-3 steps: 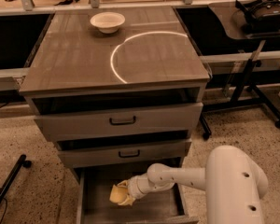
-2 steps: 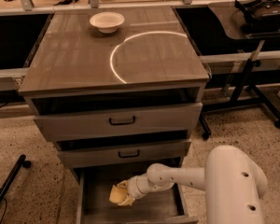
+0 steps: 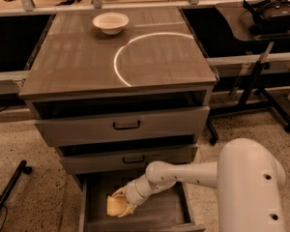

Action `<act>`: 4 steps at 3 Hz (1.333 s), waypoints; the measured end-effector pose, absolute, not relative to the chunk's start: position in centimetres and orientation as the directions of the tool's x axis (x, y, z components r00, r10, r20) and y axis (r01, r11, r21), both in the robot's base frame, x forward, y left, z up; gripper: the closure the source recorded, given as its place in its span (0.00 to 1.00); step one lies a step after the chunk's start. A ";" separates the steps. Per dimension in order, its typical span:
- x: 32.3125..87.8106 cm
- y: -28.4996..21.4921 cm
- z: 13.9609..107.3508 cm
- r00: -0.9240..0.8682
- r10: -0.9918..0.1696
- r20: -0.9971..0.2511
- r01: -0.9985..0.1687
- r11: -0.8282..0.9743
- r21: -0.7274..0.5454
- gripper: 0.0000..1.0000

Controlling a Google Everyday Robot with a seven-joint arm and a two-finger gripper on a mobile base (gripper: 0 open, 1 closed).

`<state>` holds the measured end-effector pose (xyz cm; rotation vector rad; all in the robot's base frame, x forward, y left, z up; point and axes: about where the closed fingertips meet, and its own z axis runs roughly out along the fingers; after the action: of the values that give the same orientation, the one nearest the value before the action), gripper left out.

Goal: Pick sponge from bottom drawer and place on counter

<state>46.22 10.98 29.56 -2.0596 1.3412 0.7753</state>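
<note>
Pincer (image 3: 121,204) at sponge (image 3: 111,207) in bottom drawer (image 3: 166,210); grip state: shut, holding it. Verify firm hold, lift slowly, withdraw w/o snagging, then xfer to counter (image 3: 77,66).

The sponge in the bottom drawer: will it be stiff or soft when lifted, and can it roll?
Probably soft and squashy: the sponge looks like a pale-yellow foam block, slightly curled. Likely light for its size, so the gripper, down in the bottom drawer at the sponge, should lift it easily. Being a flat block, it should not roll.
</note>
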 end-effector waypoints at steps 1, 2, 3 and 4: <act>44.2 11.8 34.9 0.428 -0.557 -0.712 -0.877 -0.447 -0.177 1.00; 43.1 11.9 40.1 0.503 -0.530 -0.683 -0.839 -0.490 -0.238 1.00; 42.2 11.8 45.0 0.563 -0.520 -0.642 -0.810 -0.502 -0.304 1.00; 41.8 11.2 49.6 0.614 -0.530 -0.584 -0.784 -0.497 -0.373 1.00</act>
<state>41.79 11.22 49.59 -2.2170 1.0285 0.5300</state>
